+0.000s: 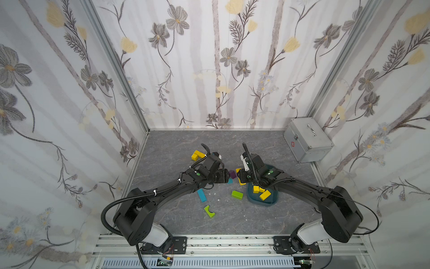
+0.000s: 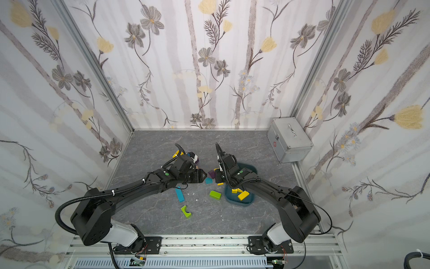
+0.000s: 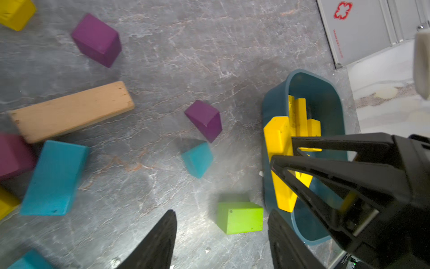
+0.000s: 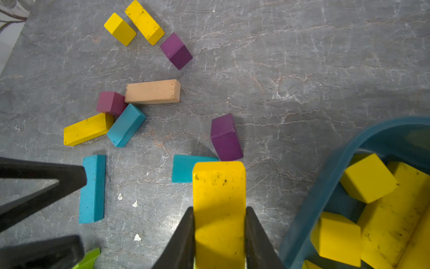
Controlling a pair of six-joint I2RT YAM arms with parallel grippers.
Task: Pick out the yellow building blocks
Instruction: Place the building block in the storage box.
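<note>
Yellow building blocks [image 4: 368, 178]: several in teal bin [image 4: 321, 186], three loose on counter [image 4: 302, 69] among purple blocks [image 4: 226, 139] and teal blocks [image 4: 93, 188]. Right gripper [image 4: 220, 223] clamps one yellow bar [image 4: 218, 186] near bin. Left gripper [image 3: 221, 242] parted, empty.

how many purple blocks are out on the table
3. One purple block lies beside the long yellow block; a redder one sits at the peach bar's end; a third is next to the teal block. Others may be hidden.

Floral-papered walls [image 1: 209, 69], grey marbled floor [image 1: 174, 144], metal case [image 1: 308, 139] in corner.
</note>
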